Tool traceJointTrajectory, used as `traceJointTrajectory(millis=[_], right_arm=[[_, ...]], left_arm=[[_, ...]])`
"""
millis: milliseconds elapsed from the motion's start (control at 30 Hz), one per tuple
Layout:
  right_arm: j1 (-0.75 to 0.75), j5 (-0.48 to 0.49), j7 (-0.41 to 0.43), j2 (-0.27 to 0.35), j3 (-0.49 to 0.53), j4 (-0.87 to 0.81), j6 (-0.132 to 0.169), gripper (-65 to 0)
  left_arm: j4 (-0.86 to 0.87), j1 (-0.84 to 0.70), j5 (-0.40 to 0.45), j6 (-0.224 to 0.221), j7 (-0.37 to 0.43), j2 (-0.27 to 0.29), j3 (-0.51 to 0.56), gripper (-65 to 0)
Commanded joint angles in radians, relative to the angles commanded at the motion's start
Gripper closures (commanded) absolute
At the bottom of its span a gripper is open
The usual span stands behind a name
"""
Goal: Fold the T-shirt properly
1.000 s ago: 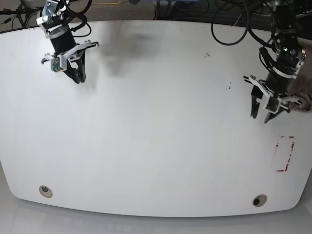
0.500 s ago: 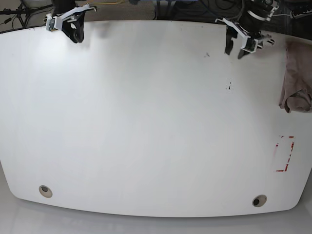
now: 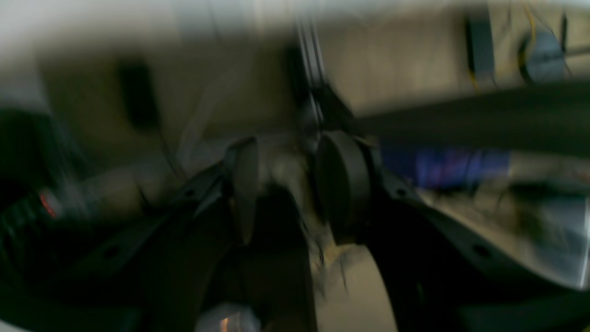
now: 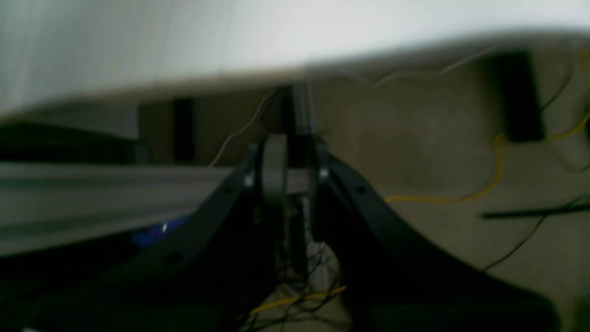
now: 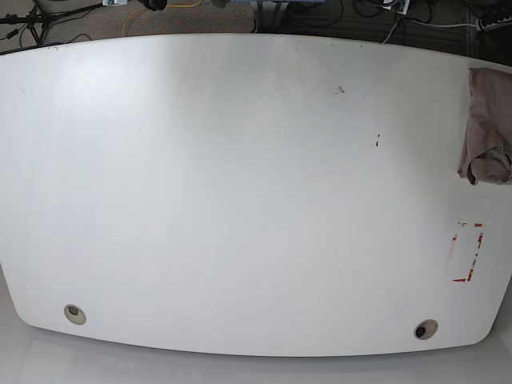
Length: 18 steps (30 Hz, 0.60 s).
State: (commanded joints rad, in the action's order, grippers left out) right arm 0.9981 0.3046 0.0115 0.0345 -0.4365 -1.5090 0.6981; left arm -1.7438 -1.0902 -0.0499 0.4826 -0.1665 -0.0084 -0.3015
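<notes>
The T-shirt [image 5: 485,120] is a crumpled dusty-mauve bundle at the right edge of the white table [image 5: 240,200], partly cut off by the frame. Only bits of the grippers show at the top edge of the base view. In the blurred left wrist view, my left gripper [image 3: 288,189] is open and empty, pointing at floor and cables beyond the table. The right wrist view is also blurred. There my right gripper [image 4: 295,182] has its fingers a narrow gap apart with nothing between them, beside the table's edge [image 4: 184,87].
A red tape rectangle [image 5: 468,252] marks the table's right side below the shirt. Two round grommet holes [image 5: 74,314] [image 5: 426,329] sit near the front edge. Cables [image 5: 160,10] lie on the floor behind the far edge.
Both arms have pulled back past the table's far edge and almost left the base view. The T-shirt, uncovered as the arm left, lies still at the right edge.
</notes>
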Motion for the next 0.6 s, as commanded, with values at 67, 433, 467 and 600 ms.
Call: traceJointTrajectory(millis=[67, 433, 467, 600], right_arm=[[-0.015, -0.034, 0.035, 0.000, 0.029, 0.068, 0.000, -7.9], [-0.203, -0.255, 0.213, 0.000, 0.112, 0.519, -0.099, -7.9], [-0.219, -0.261, 0.226, 0.002, 0.118, 0.555, -0.111, -7.9], [-0.275, -0.267, 0.255, 0.017, 0.137, 0.661, -0.145, -7.9]], left_arm=[[0.077, 0.008, -0.002, 0.000, 0.000, -0.005, 0.008, -23.2], [0.588, 0.275, -0.003, 0.000, 0.000, -0.063, 0.044, -23.2], [0.626, 0.298, -0.003, 0.000, 0.002, -0.063, 0.044, -23.2], [0.760, 0.382, 0.003, 0.000, 0.002, -0.060, 0.049, -23.2]])
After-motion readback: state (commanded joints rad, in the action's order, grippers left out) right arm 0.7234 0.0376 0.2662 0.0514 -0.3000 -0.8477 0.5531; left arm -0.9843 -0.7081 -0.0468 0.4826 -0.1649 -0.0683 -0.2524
